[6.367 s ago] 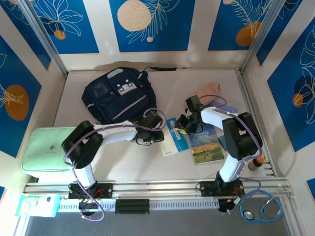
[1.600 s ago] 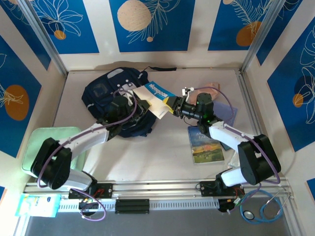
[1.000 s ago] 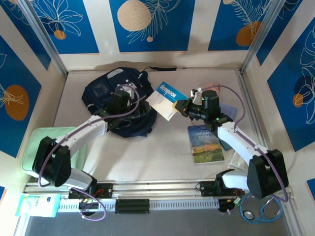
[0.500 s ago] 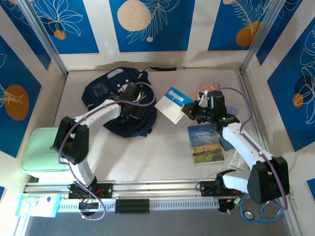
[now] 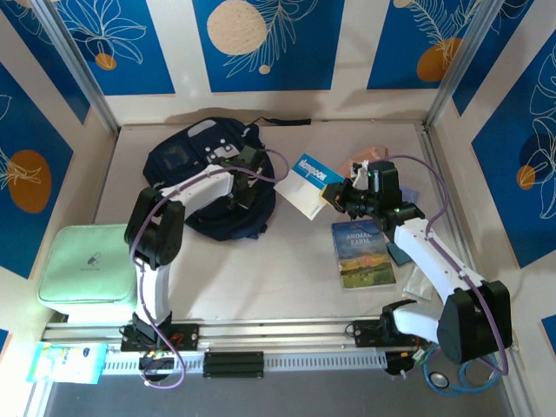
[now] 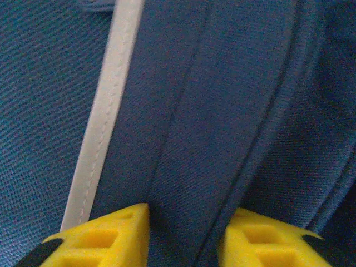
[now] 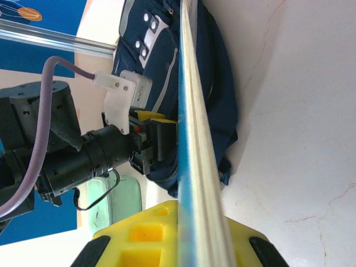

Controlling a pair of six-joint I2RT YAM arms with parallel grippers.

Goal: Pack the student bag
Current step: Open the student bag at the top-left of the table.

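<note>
From above, we saw the student bag (image 5: 195,174) lying at the far left of the table (image 5: 261,278), close to the back wall. The left gripper (image 5: 247,184) was down on the bag's right-hand side, its arm bent sharply over the dark fabric. To the right, the right gripper (image 5: 328,195) held a blue-and-white book (image 5: 304,182) by its corner, just beside the bag's right edge and clear of the tabletop. Near that arm a second book (image 5: 362,254) with a landscape cover lay flat on the table, and a pale green case (image 5: 82,271) sat at the near left.

On the left wrist camera, we were right up against navy cloth. One yellow finger (image 6: 105,242) stood on each side of a raised fold, next to a light stripe (image 6: 105,122). We could not tell whether they were pinching that fold or merely flanking it.

On the right wrist camera, the book ran edge-on up the middle of the view, and the yellow pads (image 7: 139,236) were pressed together on it from both sides. Beyond it we saw the bag on the pale tabletop, with the other gripper resting on it.
</note>
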